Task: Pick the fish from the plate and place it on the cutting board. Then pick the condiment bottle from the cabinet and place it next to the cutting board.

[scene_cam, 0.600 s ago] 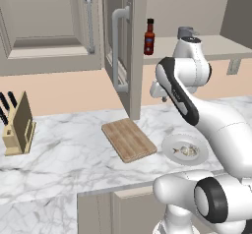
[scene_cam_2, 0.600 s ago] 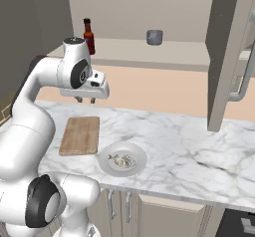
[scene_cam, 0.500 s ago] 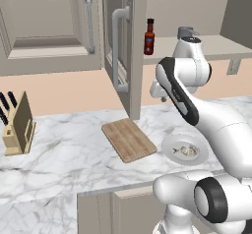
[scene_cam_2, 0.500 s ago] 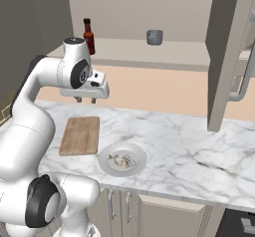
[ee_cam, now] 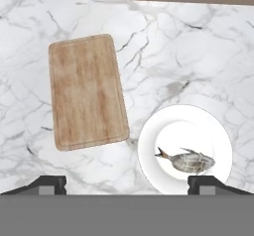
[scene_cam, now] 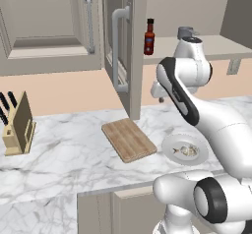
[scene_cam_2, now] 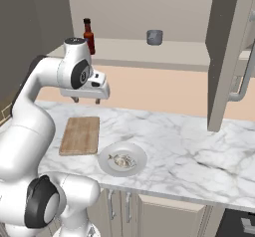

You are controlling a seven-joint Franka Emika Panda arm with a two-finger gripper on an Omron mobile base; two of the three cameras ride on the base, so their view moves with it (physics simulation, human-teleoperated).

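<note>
The fish point(ee_cam: 187, 161) lies on the plate point(ee_cam: 218, 131) — right of the cutting board point(ee_cam: 87, 91) (left base view). The condiment bottle point(scene_cam: 149, 37) stands on the cabinet point(scene_cam: 216, 45) shelf behind them.

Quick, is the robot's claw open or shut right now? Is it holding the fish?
Gripper: open and empty, up above the counter. The fish lies on the plate.
</note>
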